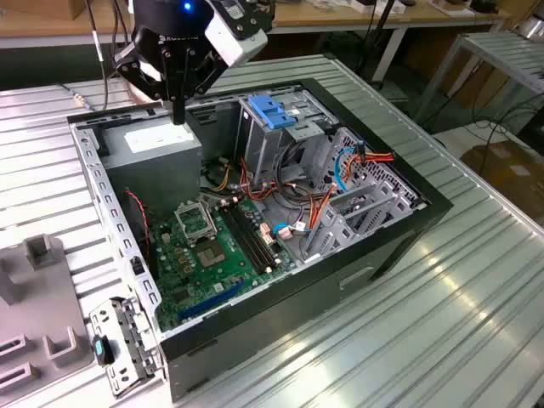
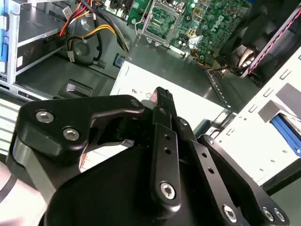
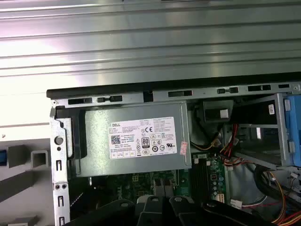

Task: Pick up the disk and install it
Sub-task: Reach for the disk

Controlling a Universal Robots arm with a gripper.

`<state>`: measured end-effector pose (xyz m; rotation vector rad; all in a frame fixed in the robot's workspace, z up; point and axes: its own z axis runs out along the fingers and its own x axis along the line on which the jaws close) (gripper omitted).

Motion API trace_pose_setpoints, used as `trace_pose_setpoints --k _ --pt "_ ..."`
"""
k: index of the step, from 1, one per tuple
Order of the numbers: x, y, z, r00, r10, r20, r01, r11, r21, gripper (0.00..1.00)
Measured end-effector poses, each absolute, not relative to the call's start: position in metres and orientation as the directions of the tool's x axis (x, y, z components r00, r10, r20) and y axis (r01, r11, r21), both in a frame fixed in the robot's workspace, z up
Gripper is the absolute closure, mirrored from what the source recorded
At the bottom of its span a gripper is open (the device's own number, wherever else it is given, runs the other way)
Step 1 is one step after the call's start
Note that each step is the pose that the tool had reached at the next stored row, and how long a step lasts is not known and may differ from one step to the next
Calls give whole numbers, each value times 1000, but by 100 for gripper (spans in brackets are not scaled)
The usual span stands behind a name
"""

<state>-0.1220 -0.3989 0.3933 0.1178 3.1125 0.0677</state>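
Observation:
My gripper (image 1: 178, 117) hangs over the back corner of the open computer case (image 1: 387, 246), just above the grey power supply box (image 1: 157, 146). Its black fingers are pressed together and hold nothing. In the second wrist view the shut gripper (image 2: 162, 93) points down at the white sticker (image 2: 141, 89) on that box. The disk is out of view. A blue strip (image 2: 285, 132) lies in a pale fixture beside the case, and I cannot tell whether it belongs to the disk. The tall drive cage with a blue top (image 1: 274, 110) stands inside the case.
The case lies on its side on a ribbed metal table (image 1: 442, 323), with the motherboard (image 1: 212, 255) and loose orange and red cables (image 1: 340, 183) exposed. A grey fixture (image 1: 34, 293) and a metal bracket (image 1: 123, 348) sit at the exterior view's left.

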Motion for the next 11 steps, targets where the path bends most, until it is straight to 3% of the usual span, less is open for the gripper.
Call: trace_pose_setpoints --k 11 --pt "-130 -399 393 -997 76 -24 75 996 44 89"
